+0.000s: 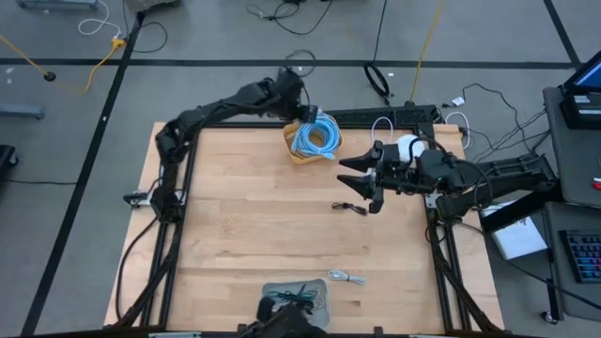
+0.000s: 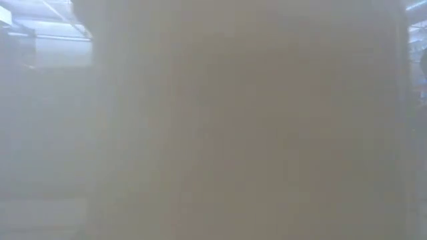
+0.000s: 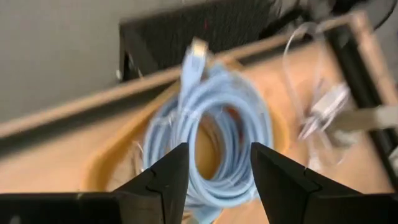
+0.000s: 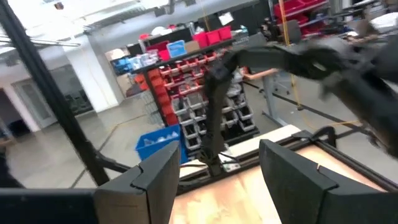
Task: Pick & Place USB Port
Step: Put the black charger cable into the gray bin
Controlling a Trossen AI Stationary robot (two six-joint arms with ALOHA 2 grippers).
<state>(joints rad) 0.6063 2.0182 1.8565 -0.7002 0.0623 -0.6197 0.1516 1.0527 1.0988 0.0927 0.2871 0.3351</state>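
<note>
In the high view a small dark cable piece (image 1: 349, 207) lies flat on the wooden table, just toward the near edge from my right gripper (image 1: 351, 180). That gripper hovers open and level, pointing to the table's left; its wrist view (image 4: 219, 155) looks across the room. My left gripper (image 1: 306, 113) hangs open over the far edge, above a tan bowl (image 1: 299, 153) holding a coiled light-blue cable (image 1: 315, 137). The left wrist view has the open fingers (image 3: 219, 152) over that blue coil (image 3: 217, 118). A small white cable (image 1: 347, 277) lies nearer the near edge.
A grey tray (image 1: 319, 286) with dark cables sits at the near edge. A black strip (image 1: 376, 116) and white cords (image 1: 383, 127) lie along the far right corner. Bare wood spans the table's left half. Something close to the lens blocks the low view.
</note>
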